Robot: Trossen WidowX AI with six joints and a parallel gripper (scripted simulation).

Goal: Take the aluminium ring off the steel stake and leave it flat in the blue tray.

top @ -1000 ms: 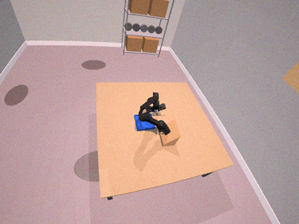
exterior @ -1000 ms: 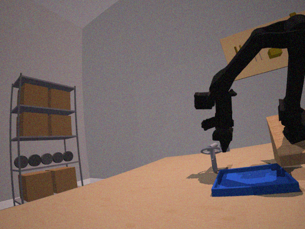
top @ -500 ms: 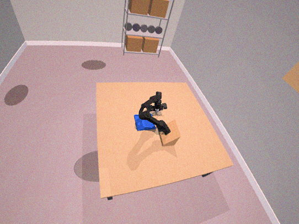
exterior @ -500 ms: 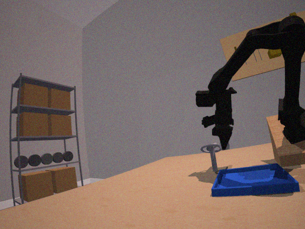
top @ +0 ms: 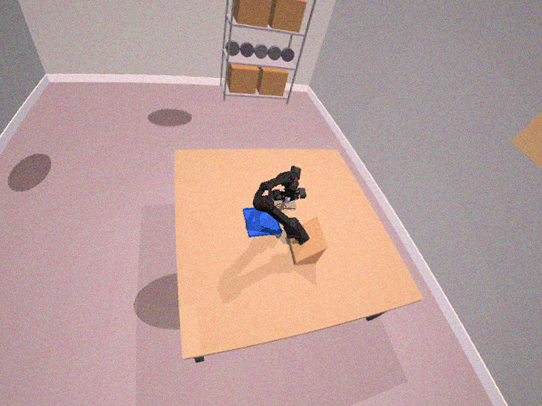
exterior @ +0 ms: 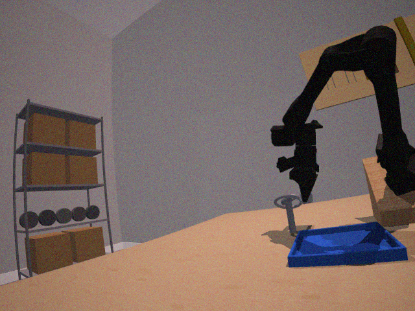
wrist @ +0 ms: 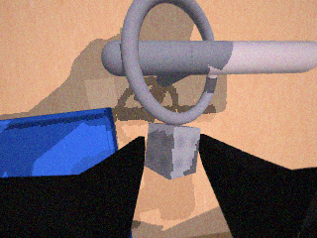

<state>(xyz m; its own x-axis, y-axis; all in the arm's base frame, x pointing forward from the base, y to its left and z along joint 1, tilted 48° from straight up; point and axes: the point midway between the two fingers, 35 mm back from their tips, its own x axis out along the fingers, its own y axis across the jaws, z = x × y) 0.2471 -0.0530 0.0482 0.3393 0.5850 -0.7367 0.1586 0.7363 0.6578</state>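
Note:
The steel stake (exterior: 291, 219) stands upright on the table, its cross-bar (wrist: 272, 57) on top. The aluminium ring (wrist: 130, 55) (exterior: 275, 202) is up at cross-bar height, tilted. In the wrist view its left side passes over the bar near the rounded end and its right side passes under, so the bar runs through it. My gripper (wrist: 170, 141) (exterior: 304, 201) (top: 286, 199) is shut on the ring's square tab (wrist: 173, 153), at the near side of the ring. The blue tray (exterior: 318, 261) (wrist: 79, 154) (top: 252, 227) lies beside the stake and holds no ring.
A wooden block (top: 314, 241) (exterior: 373, 177) is at the arm's base, behind the tray's right side in the exterior view. The table (top: 245, 317) (exterior: 167, 277) carries all of this. A storage rack (top: 264, 28) (exterior: 60, 190) stands away from the table.

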